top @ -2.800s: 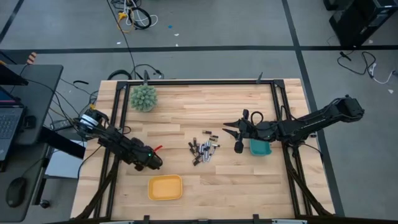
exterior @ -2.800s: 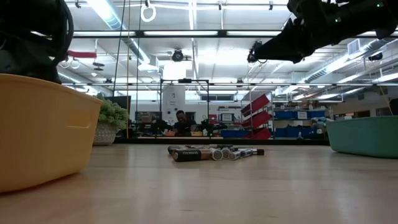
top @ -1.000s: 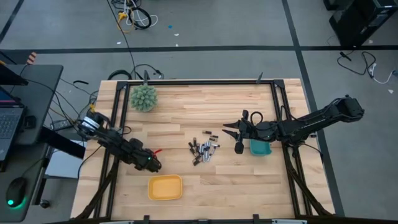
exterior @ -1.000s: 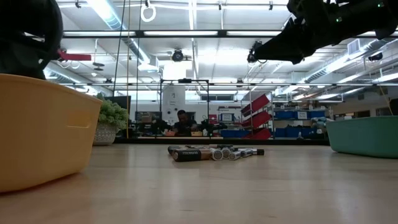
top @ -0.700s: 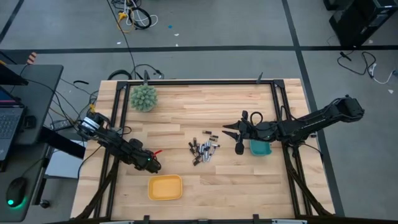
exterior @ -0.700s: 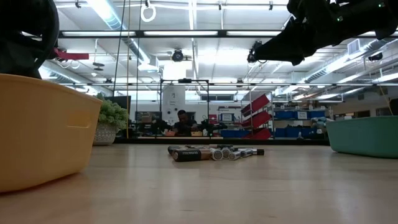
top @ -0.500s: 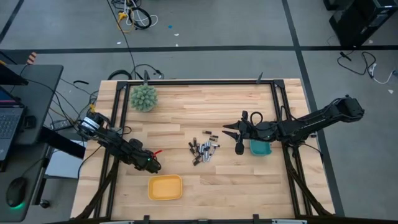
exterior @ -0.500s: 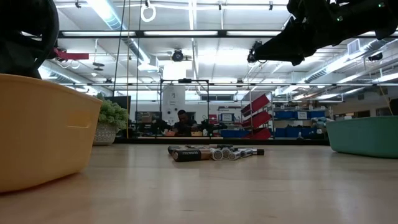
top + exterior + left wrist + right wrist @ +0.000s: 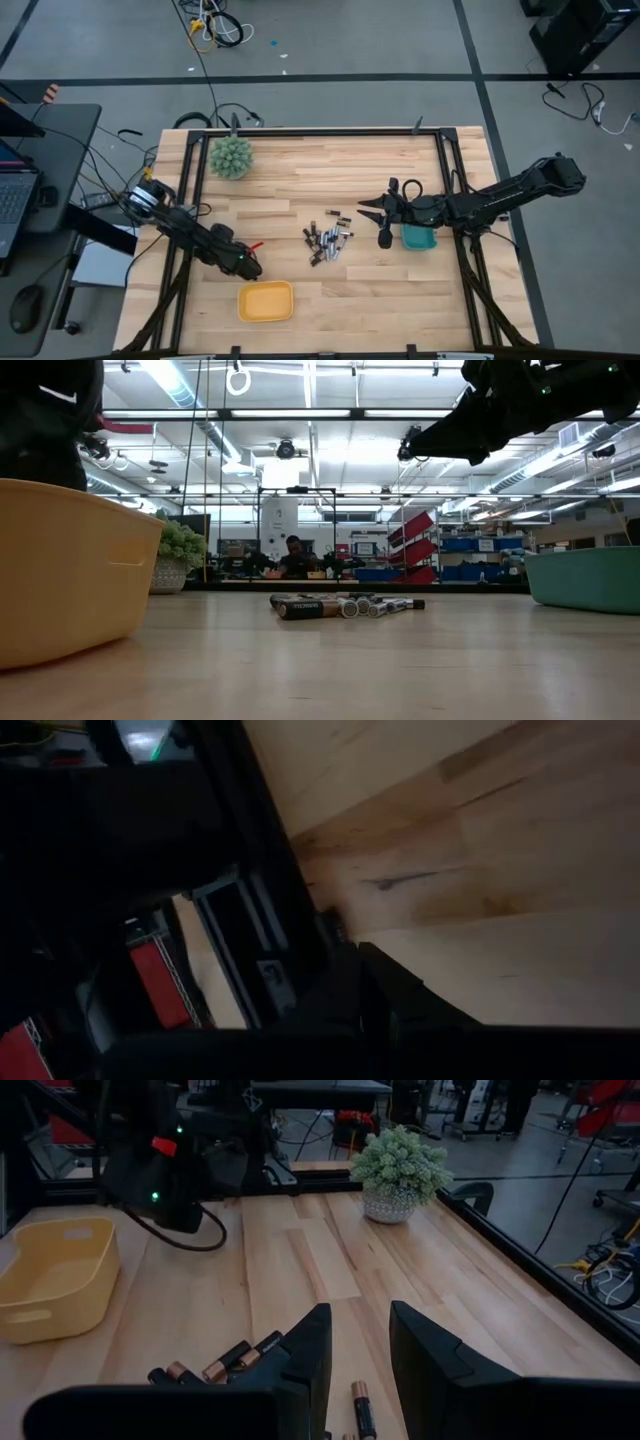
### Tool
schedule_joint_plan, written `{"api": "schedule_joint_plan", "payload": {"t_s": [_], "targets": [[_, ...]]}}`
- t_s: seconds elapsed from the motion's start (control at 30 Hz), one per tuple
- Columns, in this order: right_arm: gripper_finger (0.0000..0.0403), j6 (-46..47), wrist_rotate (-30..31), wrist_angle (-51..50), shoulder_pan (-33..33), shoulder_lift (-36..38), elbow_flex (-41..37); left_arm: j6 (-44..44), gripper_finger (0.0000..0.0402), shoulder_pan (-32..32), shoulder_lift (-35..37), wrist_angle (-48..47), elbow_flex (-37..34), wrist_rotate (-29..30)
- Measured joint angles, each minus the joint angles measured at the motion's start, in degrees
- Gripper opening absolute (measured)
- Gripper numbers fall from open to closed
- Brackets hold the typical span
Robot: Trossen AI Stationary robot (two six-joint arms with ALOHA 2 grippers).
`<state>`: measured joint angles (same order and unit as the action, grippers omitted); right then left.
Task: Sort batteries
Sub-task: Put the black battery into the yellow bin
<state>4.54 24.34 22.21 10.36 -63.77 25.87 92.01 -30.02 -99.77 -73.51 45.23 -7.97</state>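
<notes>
Right at the middle of the pale wooden desk (image 9: 300,200) lies a loose cluster of small cylindrical batteries (image 9: 327,240), some black with copper ends, some silvery, all flat on the boards. Just beside them, toward the right, hovers the right gripper (image 9: 368,211), its jaws partly open with nothing between them, above the desk and next to a teal plastic tray (image 9: 418,238). A yellow plastic tray (image 9: 265,301) sits nearer the front edge, left of the pile. The left gripper (image 9: 248,262) hangs just behind that yellow tray, jaws closed and empty. A spiky green potted plant (image 9: 230,157) stands at the far left corner, well apart from the batteries.
</notes>
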Motion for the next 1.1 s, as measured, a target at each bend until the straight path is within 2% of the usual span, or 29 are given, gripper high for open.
{"api": "schedule_joint_plan", "payload": {"t_s": [0.37, 0.67, 0.87, 1.03, 1.1], "targets": [[0.009, -0.22, 0.02, -0.03, -0.83, 0.0, 0.0, 3.14, 0.0, 0.0, 0.42, -0.03, -3.73, -3.35], [0.009, -0.57, 0.02, -0.03, -1.9, 0.0, 0.0, 3.57, 0.0, 0.0, 0.37, -0.47, -3.43, -3.31], [0.009, -0.58, 0.02, 0.05, -2.19, 0.0, 0.0, 5.8, 0.0001, -0.1, 2.21, -5.25, 0.61, 0.65], [0.009, 0.02, 0.02, 0.08, -2.28, 0.0, 0.0, 5.72, 0.0001, -0.13, 6.55, 3.82, 0.62, 6.93], [0.009, -0.06, 0.02, 0.06, -2.28, 0.0, 0.0, 7.19, 0.0001, -0.01, 7.18, 4.52, 0.09, 8.17]]}}
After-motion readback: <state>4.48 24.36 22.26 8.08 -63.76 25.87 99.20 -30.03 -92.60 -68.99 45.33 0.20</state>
